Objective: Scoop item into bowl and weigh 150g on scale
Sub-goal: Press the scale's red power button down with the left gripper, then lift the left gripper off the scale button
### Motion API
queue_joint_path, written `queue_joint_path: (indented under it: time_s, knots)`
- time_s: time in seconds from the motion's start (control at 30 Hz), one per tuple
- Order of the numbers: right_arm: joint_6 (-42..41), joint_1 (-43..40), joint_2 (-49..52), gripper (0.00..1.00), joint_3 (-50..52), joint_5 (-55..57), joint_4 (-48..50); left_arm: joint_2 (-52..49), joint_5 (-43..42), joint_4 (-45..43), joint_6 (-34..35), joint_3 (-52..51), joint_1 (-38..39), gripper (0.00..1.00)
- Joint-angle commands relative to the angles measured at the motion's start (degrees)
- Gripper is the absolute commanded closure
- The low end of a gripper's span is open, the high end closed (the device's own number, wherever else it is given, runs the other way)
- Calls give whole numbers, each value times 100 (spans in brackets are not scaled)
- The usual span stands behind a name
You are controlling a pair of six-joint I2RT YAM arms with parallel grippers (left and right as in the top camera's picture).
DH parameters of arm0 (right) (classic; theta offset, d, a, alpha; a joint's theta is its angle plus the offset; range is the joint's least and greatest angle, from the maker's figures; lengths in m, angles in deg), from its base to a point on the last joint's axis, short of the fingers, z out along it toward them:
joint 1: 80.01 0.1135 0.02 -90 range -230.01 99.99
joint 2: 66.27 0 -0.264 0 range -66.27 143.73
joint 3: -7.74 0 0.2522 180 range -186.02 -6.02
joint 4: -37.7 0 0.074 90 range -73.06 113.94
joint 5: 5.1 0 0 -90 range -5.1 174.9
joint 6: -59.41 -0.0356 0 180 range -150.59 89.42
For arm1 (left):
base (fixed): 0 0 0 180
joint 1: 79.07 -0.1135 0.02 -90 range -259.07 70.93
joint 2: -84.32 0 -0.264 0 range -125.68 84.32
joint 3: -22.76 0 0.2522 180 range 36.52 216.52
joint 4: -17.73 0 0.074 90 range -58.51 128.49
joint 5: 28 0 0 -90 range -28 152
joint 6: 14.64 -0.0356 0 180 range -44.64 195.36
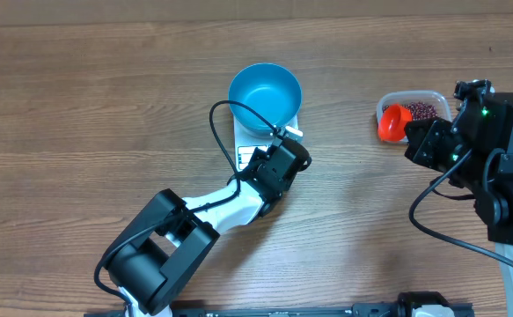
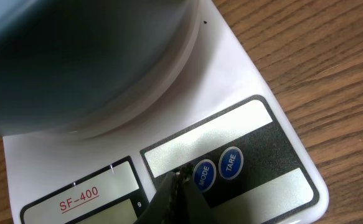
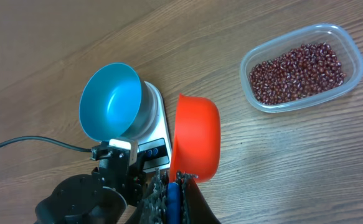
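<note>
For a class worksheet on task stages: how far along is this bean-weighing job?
Done: the bowl sits on the scale, empty. In hand: left gripper, shut, is at the scale's buttons; right gripper holds the scoop. Left: the beans lie in the tub, so scooping and weighing.

bowl [image 2: 75, 56] on scale [image 2: 231, 62]; tool [image 2: 178, 182] closed beside MODE button [image 2: 204, 176]

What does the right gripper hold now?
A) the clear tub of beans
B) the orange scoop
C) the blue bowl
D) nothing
B: the right gripper is shut on the orange scoop at its handle; the blue bowl stands on the scale.
</note>
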Motion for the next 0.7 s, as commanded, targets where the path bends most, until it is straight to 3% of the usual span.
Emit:
queue_joint_path:
  time_s: [0.0, 0.67]
  knots:
    - [46, -20, -20, 96, -157, -20, 31, -127, -28, -22, -83, -70, -26, 96]
    - [46, -20, -20, 96, -157, -20, 33, -245, -28, -94, -83, -70, -46, 96]
